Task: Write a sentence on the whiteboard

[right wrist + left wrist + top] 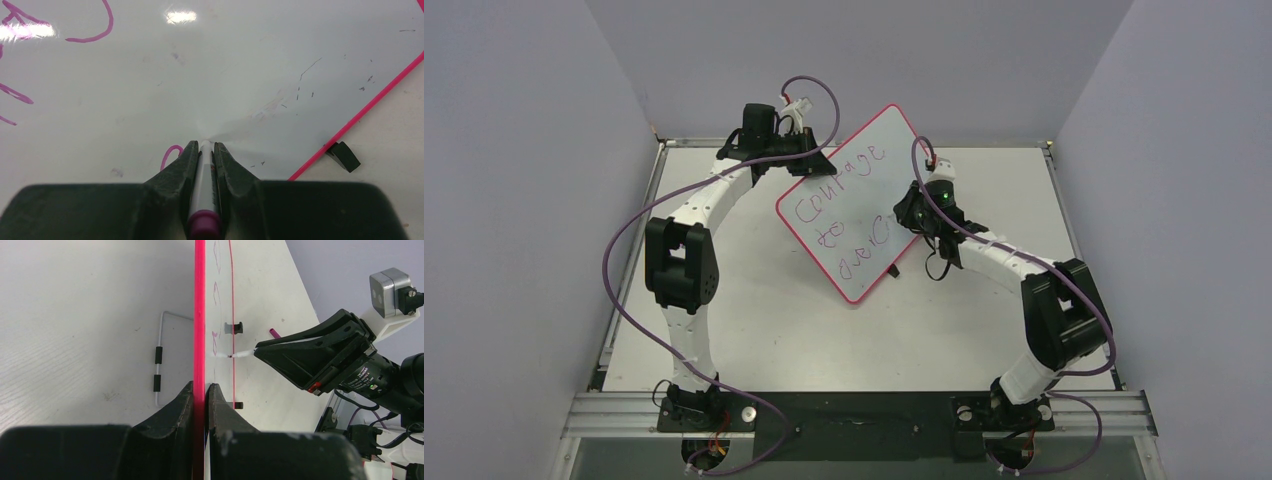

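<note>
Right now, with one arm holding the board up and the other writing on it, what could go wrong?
1. The left gripper clamps only the thin edge of the tilted whiteboard. The push of the marker might swivel or slip the board, spoiling the sentence.
2. The right gripper is writing close to the board's right edge, so the remaining letters may crowd together or run off.

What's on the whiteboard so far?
The sentence in purple-pink: "Courage", "to", then roughly "overc". The right gripper holds the marker against the whiteboard and covers whatever follows.
</note>
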Controlling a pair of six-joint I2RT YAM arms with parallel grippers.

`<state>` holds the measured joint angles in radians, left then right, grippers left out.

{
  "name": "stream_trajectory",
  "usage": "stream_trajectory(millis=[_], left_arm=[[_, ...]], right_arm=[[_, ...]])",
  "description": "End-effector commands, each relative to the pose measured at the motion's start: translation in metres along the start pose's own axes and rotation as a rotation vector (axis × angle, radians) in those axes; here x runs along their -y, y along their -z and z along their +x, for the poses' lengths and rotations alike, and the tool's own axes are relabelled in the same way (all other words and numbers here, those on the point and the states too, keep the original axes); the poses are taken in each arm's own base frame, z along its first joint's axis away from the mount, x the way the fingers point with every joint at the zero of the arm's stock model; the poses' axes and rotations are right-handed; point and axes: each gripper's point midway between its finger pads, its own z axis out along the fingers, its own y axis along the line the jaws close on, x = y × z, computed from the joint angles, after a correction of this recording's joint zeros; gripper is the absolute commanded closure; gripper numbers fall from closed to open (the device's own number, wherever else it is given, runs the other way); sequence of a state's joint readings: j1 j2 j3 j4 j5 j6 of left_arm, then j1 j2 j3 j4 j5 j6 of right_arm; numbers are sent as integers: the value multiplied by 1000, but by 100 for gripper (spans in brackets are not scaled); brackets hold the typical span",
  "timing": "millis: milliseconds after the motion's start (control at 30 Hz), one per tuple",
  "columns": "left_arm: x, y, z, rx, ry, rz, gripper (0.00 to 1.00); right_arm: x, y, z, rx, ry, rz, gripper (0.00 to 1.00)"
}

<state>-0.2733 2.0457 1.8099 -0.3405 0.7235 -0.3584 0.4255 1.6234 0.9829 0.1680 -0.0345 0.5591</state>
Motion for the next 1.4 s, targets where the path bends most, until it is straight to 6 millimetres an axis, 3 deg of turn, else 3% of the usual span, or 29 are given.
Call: stream_trajectory(millis=[0,333,600,900,1100,1367], left_arm=[[3,0,-4,16,-117,-16,100],[3,0,-4,18,-119,-16,100],[5,1,-5,20,-121,-14,100],[6,2,-6,20,-120,-12,100],[6,2,-6,22,-122,-13,100],[6,2,-7,23,-122,-13,100]], right_arm=[[-4,-10,-7,25,-3,-21,100],[12,-12,0,7,-5,32,100],[23,-11,21,-31,-16,56,100],[31,-5,30,-45,-17,78,100],[25,1,38,-57,-19,64,100],[2,8,45,-65,-5,18,100]])
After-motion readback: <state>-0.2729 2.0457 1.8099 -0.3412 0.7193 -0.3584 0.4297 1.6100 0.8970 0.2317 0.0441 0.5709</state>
